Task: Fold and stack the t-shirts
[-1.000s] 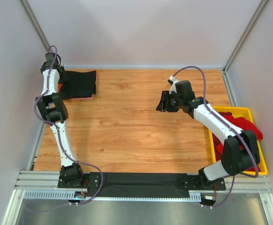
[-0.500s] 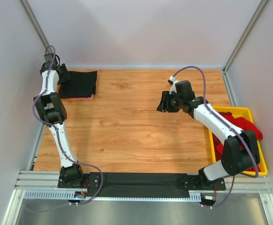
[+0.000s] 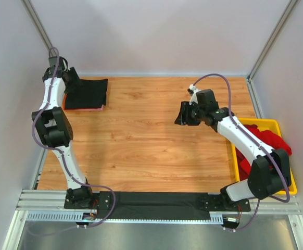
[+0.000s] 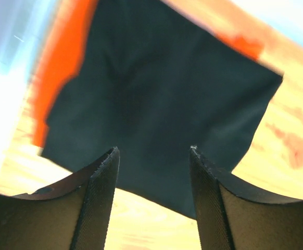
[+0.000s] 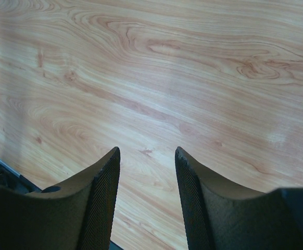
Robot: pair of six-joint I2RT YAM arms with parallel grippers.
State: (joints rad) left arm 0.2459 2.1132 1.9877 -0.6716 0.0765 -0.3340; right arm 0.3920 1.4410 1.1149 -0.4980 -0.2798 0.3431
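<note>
Both your left gripper (image 4: pixel 152 151) and right gripper (image 5: pixel 145 150) gape empty; careless left lowering would probably rumple the black shirt (image 4: pixel 156 88).

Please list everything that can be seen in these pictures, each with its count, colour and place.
black t-shirt: one, black, folded, far left corner of the table
orange t-shirt: one, bright orange, under the black one, only its edges show
red t-shirts: count cannot be told, red, heaped in the tray
tray: one, yellow, right side of the table
table: one, light wood
black sheet: one, black, near edge, between the arm bases
left hand: one, black, open, over the black t-shirt
right hand: one, black, open, empty, over bare wood
</note>
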